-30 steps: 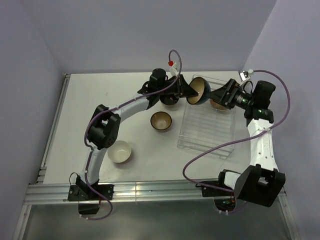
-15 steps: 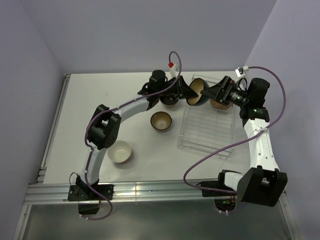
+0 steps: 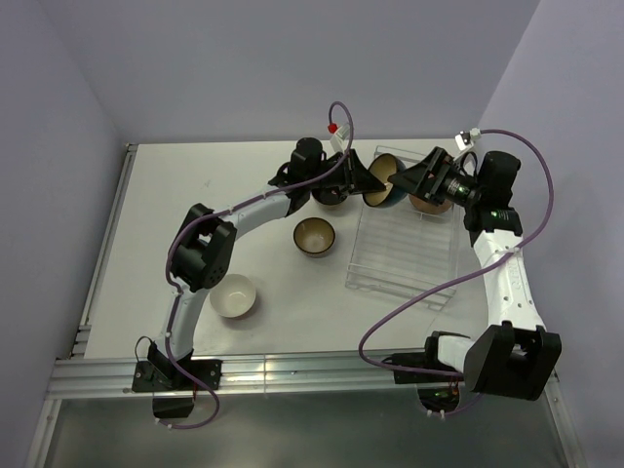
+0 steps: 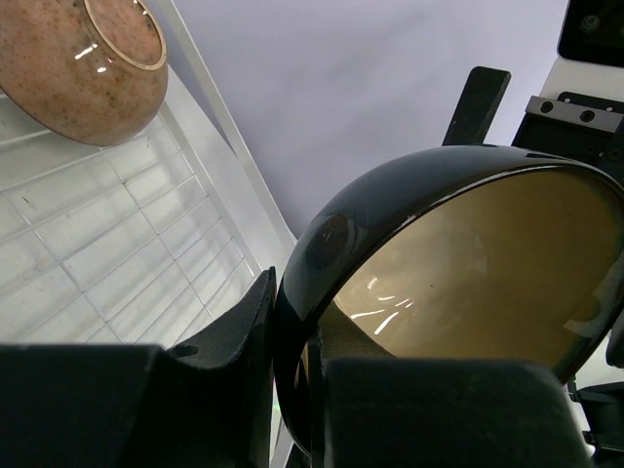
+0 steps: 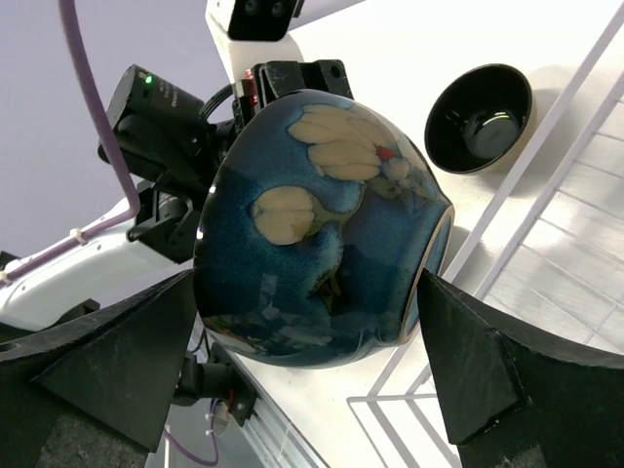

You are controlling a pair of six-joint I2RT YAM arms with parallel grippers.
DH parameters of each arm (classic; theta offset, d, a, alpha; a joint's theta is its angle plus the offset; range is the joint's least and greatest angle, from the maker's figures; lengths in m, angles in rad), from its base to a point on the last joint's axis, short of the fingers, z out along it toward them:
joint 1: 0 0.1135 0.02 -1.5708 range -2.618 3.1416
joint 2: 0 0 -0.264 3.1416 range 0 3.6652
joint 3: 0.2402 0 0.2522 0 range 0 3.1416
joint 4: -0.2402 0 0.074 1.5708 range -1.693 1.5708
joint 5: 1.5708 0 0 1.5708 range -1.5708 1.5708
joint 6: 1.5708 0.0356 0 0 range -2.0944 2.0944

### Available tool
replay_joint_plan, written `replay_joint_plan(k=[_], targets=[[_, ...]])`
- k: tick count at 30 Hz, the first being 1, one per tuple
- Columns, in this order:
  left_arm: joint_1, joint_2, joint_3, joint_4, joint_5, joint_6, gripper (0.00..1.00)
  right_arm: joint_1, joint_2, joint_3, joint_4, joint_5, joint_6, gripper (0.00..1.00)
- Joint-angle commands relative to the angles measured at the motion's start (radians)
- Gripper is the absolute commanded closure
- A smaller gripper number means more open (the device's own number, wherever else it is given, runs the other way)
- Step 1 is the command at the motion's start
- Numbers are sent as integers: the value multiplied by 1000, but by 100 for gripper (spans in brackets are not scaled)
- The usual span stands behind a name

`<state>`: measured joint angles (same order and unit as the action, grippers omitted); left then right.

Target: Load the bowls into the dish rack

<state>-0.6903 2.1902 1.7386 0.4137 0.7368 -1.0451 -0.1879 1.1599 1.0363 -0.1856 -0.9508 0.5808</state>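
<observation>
Glossy glaze on that dark-blue bowl (image 5: 322, 244), slick and mirror-bright, its tan inside shining too. The speckled brown bowl (image 4: 83, 68) gleams, glazed ceramic. Black bowl (image 5: 483, 117): glossy. Dish rack (image 3: 405, 253): white, coated wire. Bench (image 3: 166, 185): matt white.

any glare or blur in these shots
Left wrist: near fingers blurred and dark, bright streaks inside the bowl. Right wrist: fingers soft too, faint sheen on the bowl's blue glaze. Top: sharp, glare on the front rail.
</observation>
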Motion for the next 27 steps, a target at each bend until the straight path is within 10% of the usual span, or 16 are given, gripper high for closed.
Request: replay_joint_plan(k=[1,12,21,27], targets=[[-6,-35,26,108,10,-32,100,15,-17,36,26,29,-12,2],[-17,-35,39,60,-8,7,100,22,4,48,-8,73,-27,32],[-17,-33,36,66,-5,-3,100,24,18,51,-2,55,-18,98],[-17,-37,29,56,-14,-1,95,22,29,60,-20,43,-13,93]])
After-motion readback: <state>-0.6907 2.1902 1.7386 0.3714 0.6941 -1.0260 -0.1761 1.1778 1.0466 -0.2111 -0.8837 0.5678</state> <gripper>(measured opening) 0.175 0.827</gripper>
